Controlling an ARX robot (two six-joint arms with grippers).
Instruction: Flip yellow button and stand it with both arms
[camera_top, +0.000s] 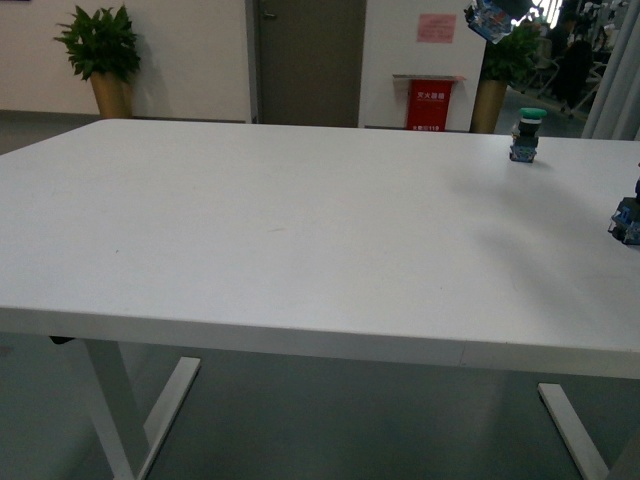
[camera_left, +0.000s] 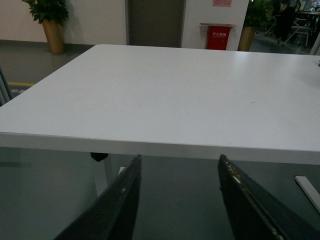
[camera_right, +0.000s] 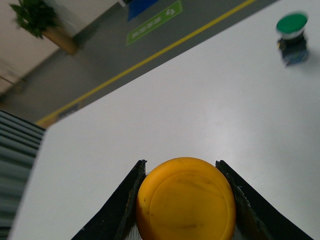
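In the right wrist view, the yellow button's (camera_right: 186, 200) round yellow-orange cap fills the space between my right gripper's (camera_right: 181, 164) two black fingers, which are shut on its sides. Its collar and base are hidden behind the cap. It hangs above the white table (camera_right: 165, 115). In the left wrist view, my left gripper (camera_left: 180, 159) is open with nothing between its fingers, just in front of and below the table's near edge (camera_left: 160, 146), over the floor. In the front view, a blue-grey blocky shape (camera_top: 488, 20) hangs at the top right; whether it is the button's base I cannot tell.
A green-capped switch (camera_top: 527, 134) stands upright near the table's far right, its green-capped switch (camera_right: 292, 36) form blurred in the right wrist view. Another blue-based switch (camera_top: 626, 222) is cut off at the right edge. Potted plants (camera_top: 100, 55) and a red box (camera_top: 430, 104) stand beyond the table.
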